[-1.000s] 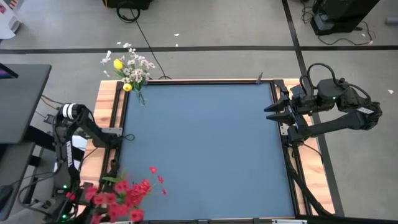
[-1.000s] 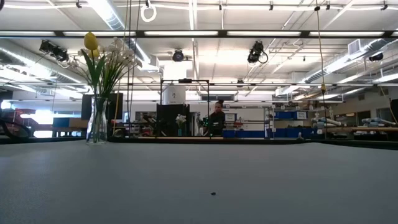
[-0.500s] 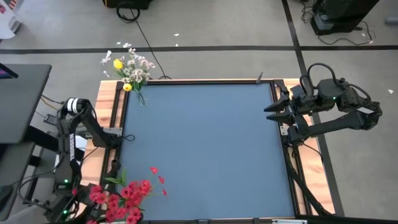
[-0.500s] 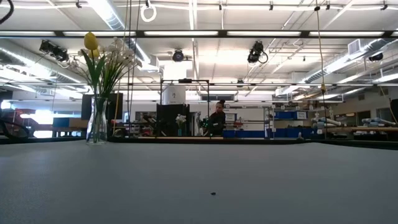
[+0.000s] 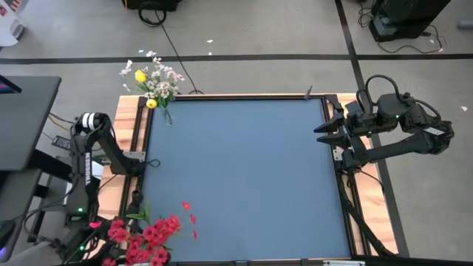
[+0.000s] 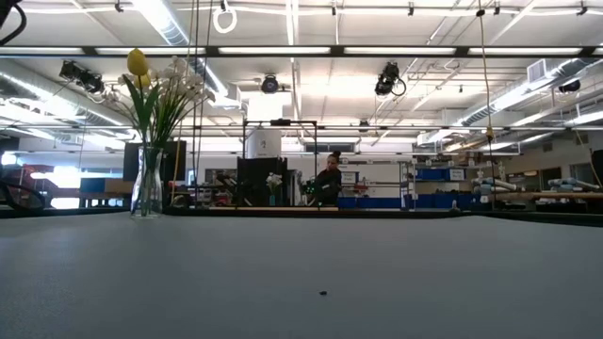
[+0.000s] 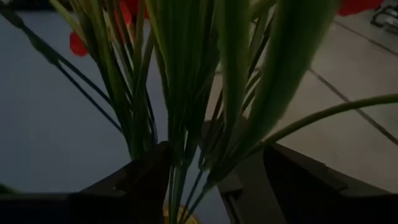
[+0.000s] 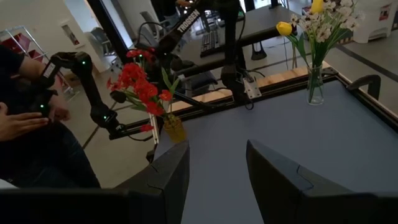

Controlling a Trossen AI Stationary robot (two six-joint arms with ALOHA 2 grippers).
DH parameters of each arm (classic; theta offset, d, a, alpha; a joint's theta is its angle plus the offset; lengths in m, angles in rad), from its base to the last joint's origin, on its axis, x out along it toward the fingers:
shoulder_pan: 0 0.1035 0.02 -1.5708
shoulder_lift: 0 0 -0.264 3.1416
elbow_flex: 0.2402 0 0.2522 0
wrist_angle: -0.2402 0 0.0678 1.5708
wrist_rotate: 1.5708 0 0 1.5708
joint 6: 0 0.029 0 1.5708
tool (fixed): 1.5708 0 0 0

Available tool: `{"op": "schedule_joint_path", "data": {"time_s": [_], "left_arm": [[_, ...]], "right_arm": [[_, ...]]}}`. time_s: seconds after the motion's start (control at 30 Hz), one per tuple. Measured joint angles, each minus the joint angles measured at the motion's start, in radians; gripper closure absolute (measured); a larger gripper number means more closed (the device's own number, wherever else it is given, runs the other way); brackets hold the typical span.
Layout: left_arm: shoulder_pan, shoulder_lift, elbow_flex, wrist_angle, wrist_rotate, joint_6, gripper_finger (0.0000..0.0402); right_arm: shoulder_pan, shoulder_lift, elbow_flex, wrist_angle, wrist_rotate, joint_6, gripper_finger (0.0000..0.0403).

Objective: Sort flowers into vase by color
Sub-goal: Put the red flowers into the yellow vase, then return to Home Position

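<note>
— What is the table (image 5: 244, 170) looking like?
— A grey-blue mat is covering it inside a wooden frame, and grey floor with black cables is showing all round. In the low view a workshop with long ceiling lights is stretching out behind, and a person (image 6: 329, 179) is standing far back.
— Where are the flowers sitting?
— The white sprays and yellow bud (image 6: 138, 62) are standing in a clear vase (image 6: 147, 184) at the far left corner. The red blossoms (image 5: 144, 235) are hanging over the near left corner, above a yellowish vase (image 8: 174, 128).
— And the grippers?
— The right gripper (image 5: 319, 134) is waiting at the right edge, spread apart and carrying nothing. The left gripper (image 7: 194, 177) is sitting at the red bunch's green stems (image 7: 180, 93); it is spread apart and not clamping them.
— Anything unclear?
— The blossoms are covering that gripper from above, and someone's hand (image 8: 18, 121) is getting cut off at the right wrist view's edge
</note>
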Motion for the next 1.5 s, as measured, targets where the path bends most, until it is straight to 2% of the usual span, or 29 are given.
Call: {"op": "schedule_joint_path", "data": {"time_s": [0.2, 0.53, 0.73, 1.07, 1.4, 1.5], "left_arm": [[0.034, -0.004, 0.051, -0.117, 0.085, -0.102, 0.014], [0.103, -0.015, 0.06, -0.148, 0.198, -0.208, 0.014], [0.181, -0.056, 0.061, -0.184, 0.367, -0.249, 0.014], [0.301, -0.24, 0.066, -0.331, 0.604, -0.351, 0.0141], [0.333, -0.427, 0.063, -0.374, 0.991, -0.494, 0.0141], [0.333, -0.486, 0.063, -0.346, 1.073, -0.562, 0.0141]], "right_arm": [[0.0, 0.0, 0.0, 0.0, 0.0, 0.0, 0.0235], [0.0, 0.0, 0.0, 0.0, 0.0, 0.0, 0.0235], [0.0, 0.0, 0.0, 0.0, 0.0, 0.0, 0.0235], [0.0, 0.0, 0.0, 0.0, 0.0, 0.0, 0.0235], [0.0, 0.0, 0.0, 0.0, 0.0, 0.0, 0.0235], [0.0, 0.0, 0.0, 0.0, 0.0, 0.0, 0.0235]]}}
